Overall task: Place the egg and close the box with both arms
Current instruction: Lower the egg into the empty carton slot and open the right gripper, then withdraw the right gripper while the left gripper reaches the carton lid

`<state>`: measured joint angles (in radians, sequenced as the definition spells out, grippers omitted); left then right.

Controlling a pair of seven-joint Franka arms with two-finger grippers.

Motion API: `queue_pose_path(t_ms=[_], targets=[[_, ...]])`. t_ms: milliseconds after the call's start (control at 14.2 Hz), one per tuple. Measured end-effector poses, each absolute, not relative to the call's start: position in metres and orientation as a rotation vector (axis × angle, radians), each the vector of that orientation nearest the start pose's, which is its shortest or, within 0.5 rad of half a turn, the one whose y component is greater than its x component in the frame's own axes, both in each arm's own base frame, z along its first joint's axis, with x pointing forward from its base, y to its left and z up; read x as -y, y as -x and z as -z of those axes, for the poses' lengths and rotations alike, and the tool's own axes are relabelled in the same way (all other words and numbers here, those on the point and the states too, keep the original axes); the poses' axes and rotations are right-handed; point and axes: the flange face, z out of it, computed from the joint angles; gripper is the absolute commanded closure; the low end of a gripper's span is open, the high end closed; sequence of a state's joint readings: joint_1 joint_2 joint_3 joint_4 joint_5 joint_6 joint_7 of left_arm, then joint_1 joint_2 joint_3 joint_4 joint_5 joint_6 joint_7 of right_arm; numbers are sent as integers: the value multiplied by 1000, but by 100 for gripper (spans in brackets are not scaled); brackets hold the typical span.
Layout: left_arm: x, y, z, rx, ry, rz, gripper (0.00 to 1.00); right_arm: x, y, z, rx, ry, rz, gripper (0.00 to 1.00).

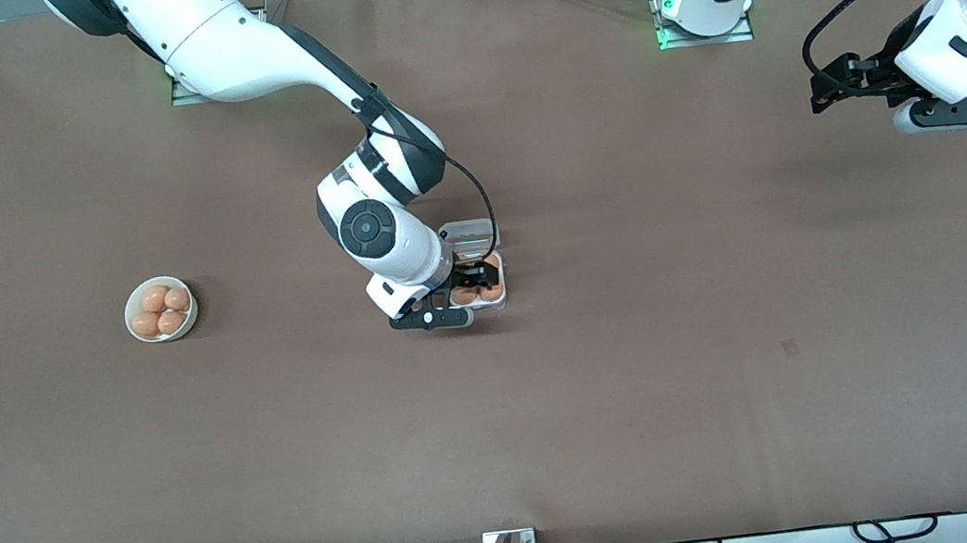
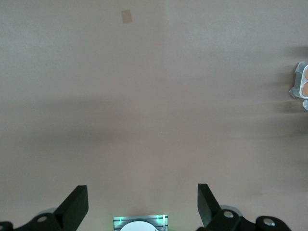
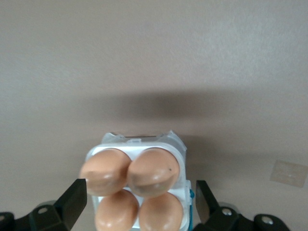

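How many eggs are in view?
8: four in the box under the right gripper, four in the white bowl toward the right arm's end of the table.

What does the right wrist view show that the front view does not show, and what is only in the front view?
Only the right wrist view shows that all four cells of the box hold brown eggs, with the open right gripper over them. Only the front view shows the white bowl of eggs toward the right arm's end and the left gripper, which waits open over bare table. Both views show the box, its eggs and the table.
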<state>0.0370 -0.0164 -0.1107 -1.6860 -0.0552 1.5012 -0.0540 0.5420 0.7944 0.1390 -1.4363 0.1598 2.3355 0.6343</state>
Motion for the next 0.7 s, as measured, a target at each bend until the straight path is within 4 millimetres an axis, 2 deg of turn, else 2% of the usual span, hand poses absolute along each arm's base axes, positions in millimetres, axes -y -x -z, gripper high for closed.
queue_pose_path(t_ms=[140, 281, 421, 561, 632, 702], targets=[[46, -534, -574, -30, 3172, -273, 0, -446, -588, -258, -149, 2905, -70, 0], [47, -534, -575, -31, 3172, -273, 0, -431, -598, -302, -164, 2924, -57, 0], [53, -532, -573, -50, 3167, -301, 0, -400, -612, -349, -205, 2961, -35, 0], [72, -521, -568, -114, 3143, -413, 0, -365, -623, -391, -226, 3018, 22, 0], [83, -518, -566, -145, 3133, -442, 5, -349, -627, -409, -225, 3046, 54, 0], [93, -516, -565, -178, 3126, -458, 14, -333, -630, -426, -221, 3066, 77, 0]])
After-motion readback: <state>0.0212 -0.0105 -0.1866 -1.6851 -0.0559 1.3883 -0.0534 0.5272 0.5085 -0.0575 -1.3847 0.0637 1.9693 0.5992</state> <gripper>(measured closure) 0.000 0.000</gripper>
